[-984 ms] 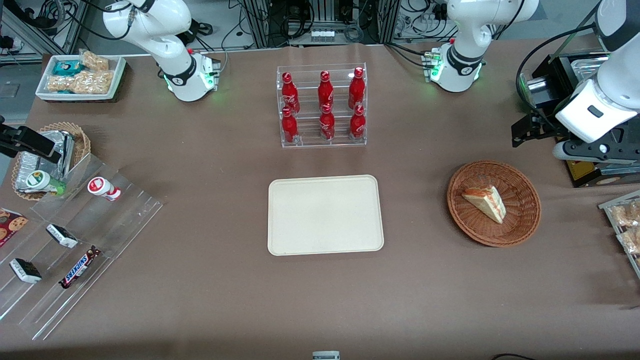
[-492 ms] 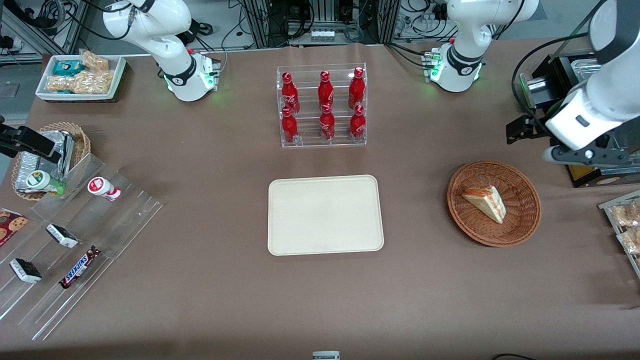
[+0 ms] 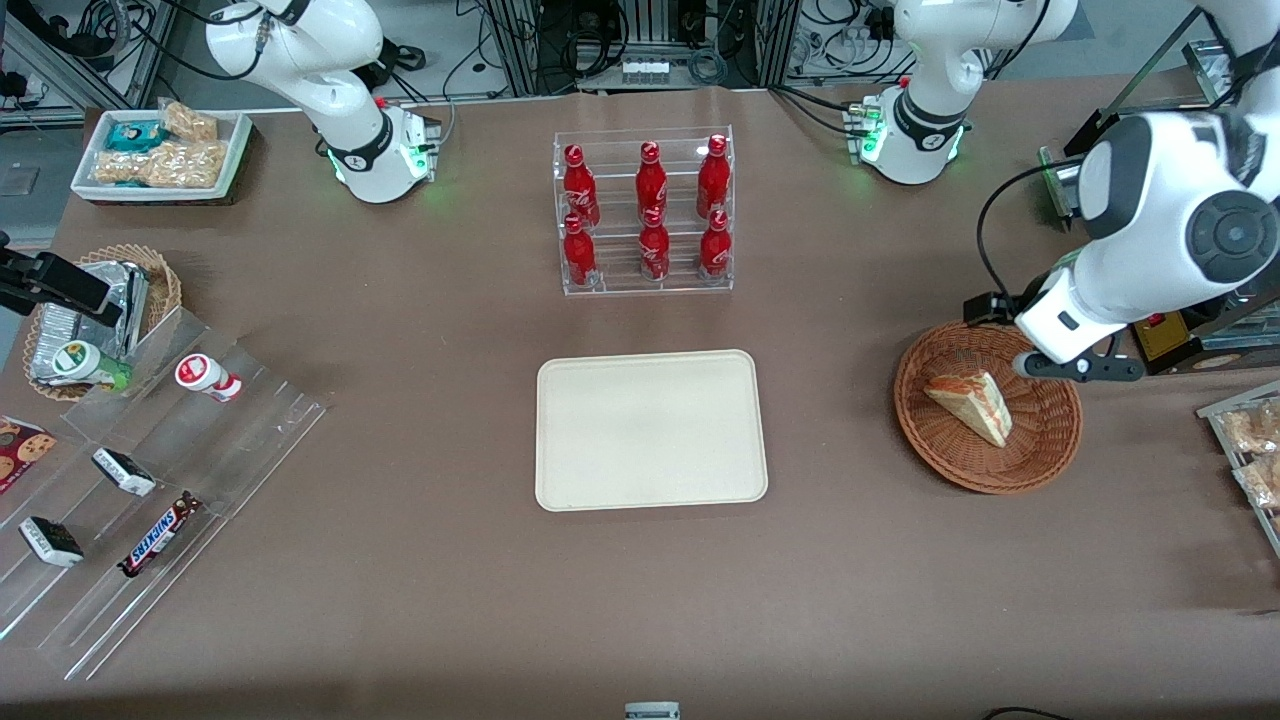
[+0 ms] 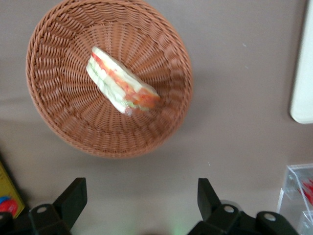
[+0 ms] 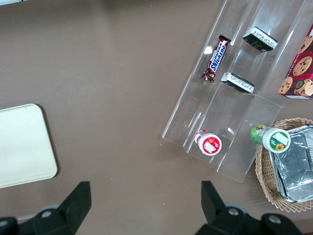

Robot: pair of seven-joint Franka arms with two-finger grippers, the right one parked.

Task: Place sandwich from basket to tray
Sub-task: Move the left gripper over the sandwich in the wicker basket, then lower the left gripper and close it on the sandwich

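The sandwich [image 3: 970,403], a pale bread wedge with red and green layers, lies in the round reddish-brown wicker basket [image 3: 1050,440] toward the working arm's end of the table. The cream tray [image 3: 650,430] lies flat and bare at the table's middle, apart from the basket. My left gripper [image 3: 1070,366] hangs above the basket's rim, on the part farther from the front camera. In the left wrist view the gripper [image 4: 141,198] is open and empty over bare table just outside the basket [image 4: 63,112], with the sandwich [image 4: 120,83] inside. The tray's edge [image 4: 303,73] shows there too.
A clear rack of red bottles [image 3: 645,215] stands farther from the front camera than the tray. A dark box [image 3: 1180,345] and a rack of snack packets [image 3: 1250,450] sit beside the basket at the working arm's end. Clear steps with snacks [image 3: 150,480] lie at the parked arm's end.
My left arm has swung in from the table's end toward the basket and lowered, so the gripper now hangs over the basket's rim. The sandwich, basket and tray have not moved.
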